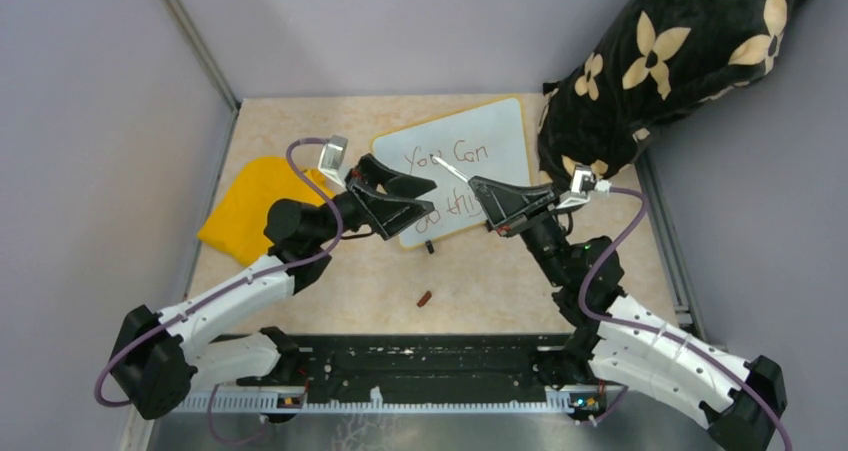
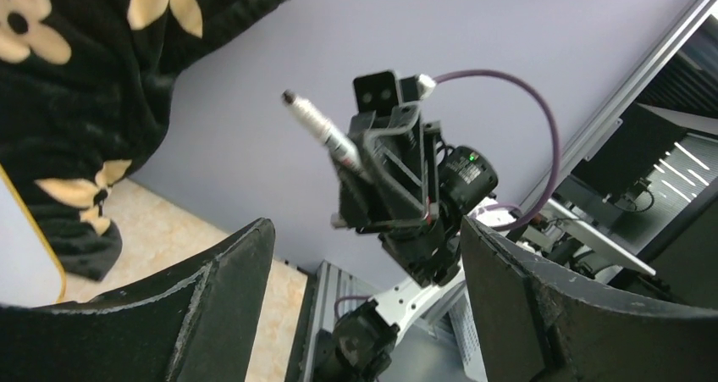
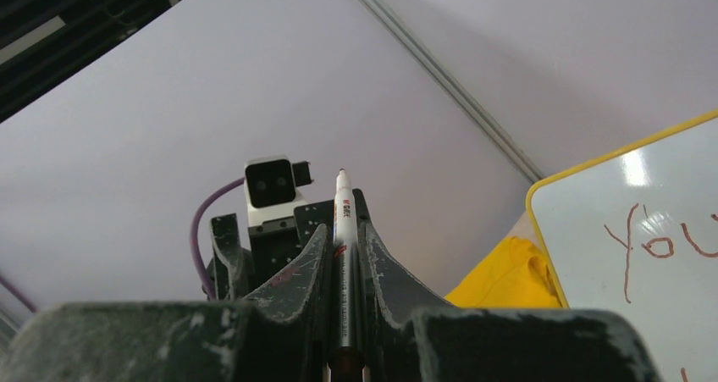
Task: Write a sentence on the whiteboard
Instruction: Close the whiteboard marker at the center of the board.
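Note:
The whiteboard (image 1: pixel 497 129) lies flat at the back middle of the table, and its corner shows in the right wrist view (image 3: pixel 593 255). The sentence (image 1: pixel 446 155) reads "You Can" in reddish-brown; its second line is partly hidden behind the grippers. "You" shows in the right wrist view (image 3: pixel 652 242). My right gripper (image 1: pixel 480 197) is shut on a white marker (image 3: pixel 343 255) above the board's near edge. The marker tip (image 1: pixel 438 160) points at "You". My left gripper (image 1: pixel 430 197) is open and empty and faces the right gripper (image 2: pixel 389 179) over the board's near left part.
A yellow cloth (image 1: pixel 255 206) lies left of the board. A black cushion with cream flowers (image 1: pixel 670 61) leans at the back right. A small reddish-brown cap (image 1: pixel 425 297) lies on the table in front of the board. Grey walls enclose the table.

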Robot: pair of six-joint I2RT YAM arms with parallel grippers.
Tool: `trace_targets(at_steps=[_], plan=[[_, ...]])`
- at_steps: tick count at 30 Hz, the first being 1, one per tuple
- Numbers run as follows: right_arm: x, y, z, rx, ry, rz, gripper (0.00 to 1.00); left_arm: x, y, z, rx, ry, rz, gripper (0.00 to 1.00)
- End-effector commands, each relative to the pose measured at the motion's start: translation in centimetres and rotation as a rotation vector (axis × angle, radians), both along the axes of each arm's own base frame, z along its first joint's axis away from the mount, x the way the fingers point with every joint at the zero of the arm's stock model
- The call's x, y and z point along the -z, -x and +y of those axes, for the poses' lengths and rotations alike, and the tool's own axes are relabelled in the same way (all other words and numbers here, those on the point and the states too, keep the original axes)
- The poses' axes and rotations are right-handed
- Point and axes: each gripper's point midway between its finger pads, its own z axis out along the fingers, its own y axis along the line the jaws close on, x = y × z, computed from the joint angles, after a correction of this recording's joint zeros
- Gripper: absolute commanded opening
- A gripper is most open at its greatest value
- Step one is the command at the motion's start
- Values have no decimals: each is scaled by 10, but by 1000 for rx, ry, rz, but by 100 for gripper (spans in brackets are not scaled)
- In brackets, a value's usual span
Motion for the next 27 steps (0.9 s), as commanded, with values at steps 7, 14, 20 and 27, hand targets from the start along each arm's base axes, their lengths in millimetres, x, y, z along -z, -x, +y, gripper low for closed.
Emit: trace_targets(at_steps=[7, 14, 20, 27], plan=[[-44, 18, 1, -77, -134, -70, 0, -41, -9, -5, -32, 81, -47, 82], [-46, 20, 2, -91, -135, -72, 0, -38, -20, -11, -42, 87, 11, 72], [-41, 21, 7, -112, -131, -66, 0, -47, -20, -11, -46, 108, -9, 64], [-39, 22, 13, -133, -117, -69, 0, -52, -20, -10, -45, 120, -28, 50]])
